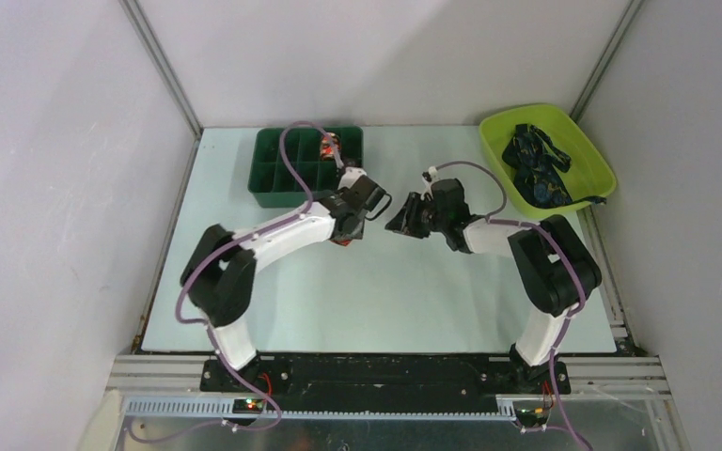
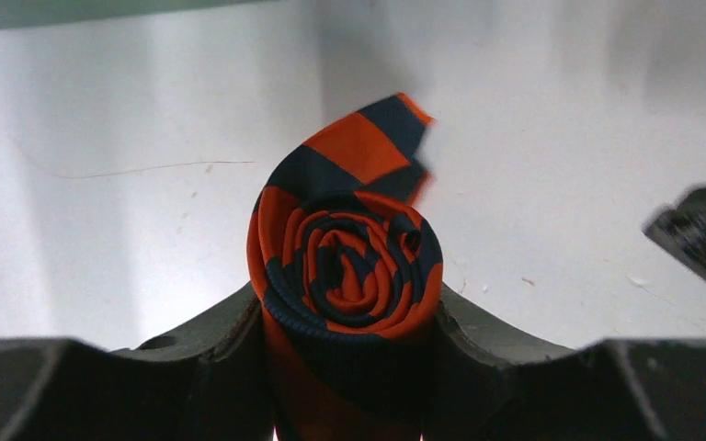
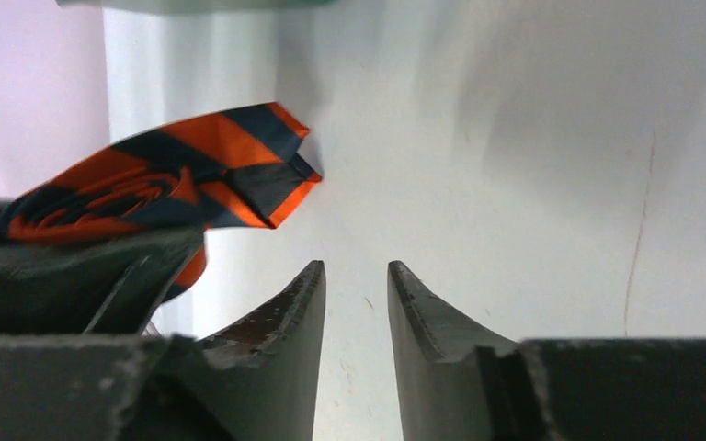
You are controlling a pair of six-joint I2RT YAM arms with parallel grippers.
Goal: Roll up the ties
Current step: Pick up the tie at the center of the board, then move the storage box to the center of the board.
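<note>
Top external view: the left claw and the right claw face each other over the middle of the counter, close together but not touching, just in front of the near right corner of the green compartment tray. The tray stands at the counter's far edge, left of centre. One of its rear compartments holds a small red-orange object, too small to identify. The lime bin occupies the far right corner against the counter's right edge and contains the navy ties in a loose heap. Bare counter surface extends from the claws to the near edge, between the two arms. Left wrist view: the left claw grips the red-orange tie, which is wound into a tight spiral roll. Both fingers press the roll's sides, the spiral face is toward the camera, and one loose striped end projects above the roll. Open counter lies beyond the roll on both sides. Right wrist view: the right claw stands with its fingers parted by a narrow gap and nothing between them. The rolled tie sits to its left, apart from the fingertips, and bare counter lies ahead.
</note>
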